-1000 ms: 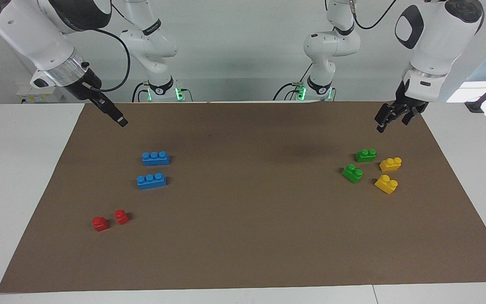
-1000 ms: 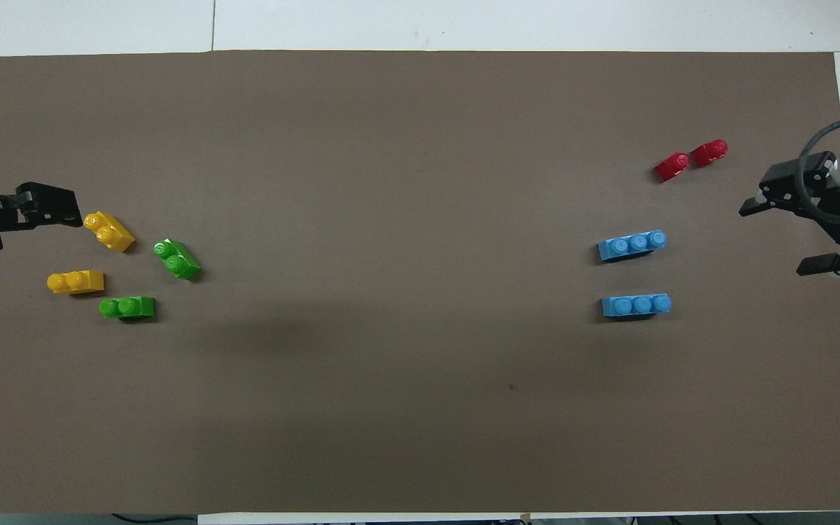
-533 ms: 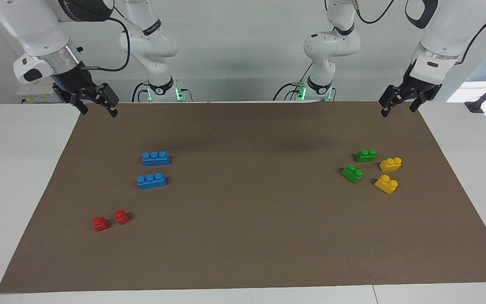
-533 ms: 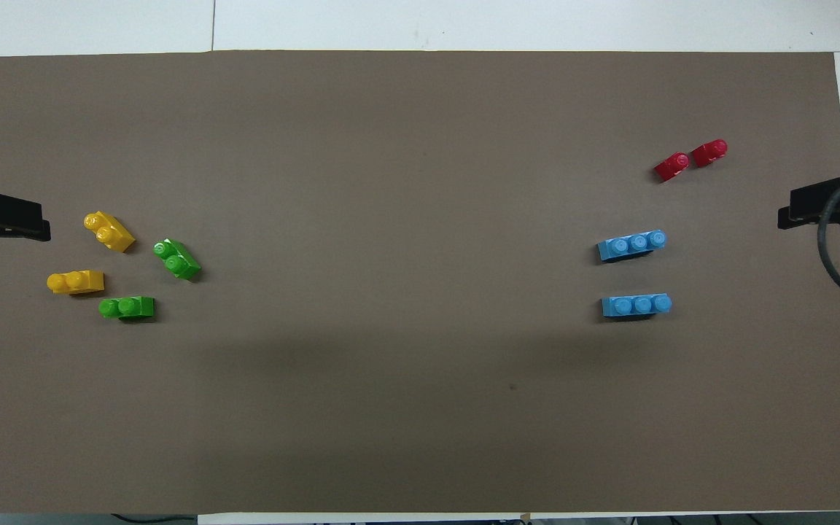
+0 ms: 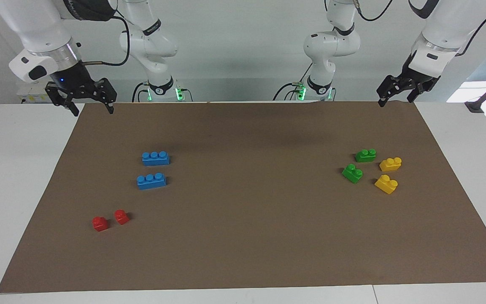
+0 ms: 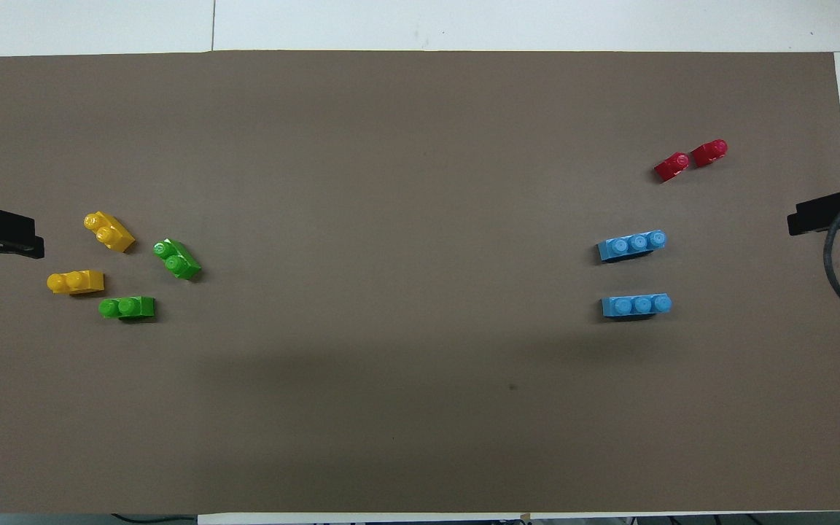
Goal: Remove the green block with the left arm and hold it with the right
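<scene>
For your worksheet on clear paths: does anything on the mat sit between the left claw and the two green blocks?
The two yellow blocks do. The left claw hangs open above the mat's edge; the green blocks lie uncovered, the yellow blocks beside them.

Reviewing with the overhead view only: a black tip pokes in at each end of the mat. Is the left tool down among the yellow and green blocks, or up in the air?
Observer: Up in the air. The left tool hangs high over its end of the mat, touching neither of the green blocks.
Operator: Are its fingers open?
Observer: Yes, spread apart with nothing between them.
Operator: And the right tool?
Observer: The right tool hangs open and empty, high over the mat's edge at the right arm's end.
</scene>
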`<state>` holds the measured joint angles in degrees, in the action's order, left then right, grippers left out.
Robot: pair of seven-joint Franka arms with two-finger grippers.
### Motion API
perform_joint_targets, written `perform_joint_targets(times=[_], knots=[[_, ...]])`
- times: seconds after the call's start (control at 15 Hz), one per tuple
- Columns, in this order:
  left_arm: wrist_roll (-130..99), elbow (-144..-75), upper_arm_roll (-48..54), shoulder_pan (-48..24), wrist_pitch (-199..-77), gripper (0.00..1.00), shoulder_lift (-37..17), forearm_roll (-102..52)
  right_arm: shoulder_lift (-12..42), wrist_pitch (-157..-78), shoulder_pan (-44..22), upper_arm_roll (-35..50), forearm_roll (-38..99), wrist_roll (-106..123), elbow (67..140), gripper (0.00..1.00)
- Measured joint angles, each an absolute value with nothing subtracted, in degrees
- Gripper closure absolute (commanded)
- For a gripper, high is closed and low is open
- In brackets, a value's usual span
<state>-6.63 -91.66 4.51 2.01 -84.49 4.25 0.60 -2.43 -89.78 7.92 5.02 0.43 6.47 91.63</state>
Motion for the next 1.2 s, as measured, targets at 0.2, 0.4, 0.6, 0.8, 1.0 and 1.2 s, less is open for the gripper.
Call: perform_joint_targets(times=[0.2, 0.4, 0.6, 0.8, 1.0, 1.2], knots=[[-6.6, -91.7, 4.5, 2.0, -84.3, 0.00, 4.2, 0.6, -2.4, -89.8, 7.9, 5.0, 0.4, 6.4, 91.6, 0.00], [-6.6, -91.7, 4.3, 2.0, -84.3, 0.00, 4.3, 0.6, -2.4, -89.8, 7.9, 5.0, 0.4, 5.1, 91.6, 0.00], [-6.6, -91.6, 4.3, 2.0, -84.3, 0.00, 4.3, 0.6, -2.4, -89.7, 7.9, 5.0, 0.4, 4.8, 91.6, 0.00], [-6.6, -91.6, 4.3, 2.0, -84.3, 0.00, 4.3, 0.6, -2.4, -89.7, 7.6, 5.3, 0.4, 4.4, 91.7, 0.00], [-6.6, -91.6, 4.3, 2.0, -84.3, 0.00, 4.3, 0.6, -2.4, -89.7, 7.6, 5.4, 0.4, 3.8, 91.7, 0.00], [-6.5, -91.6, 4.3, 2.0, -84.3, 0.00, 4.3, 0.6, -2.4, -89.7, 7.6, 5.3, 0.4, 3.7, 91.7, 0.00]])
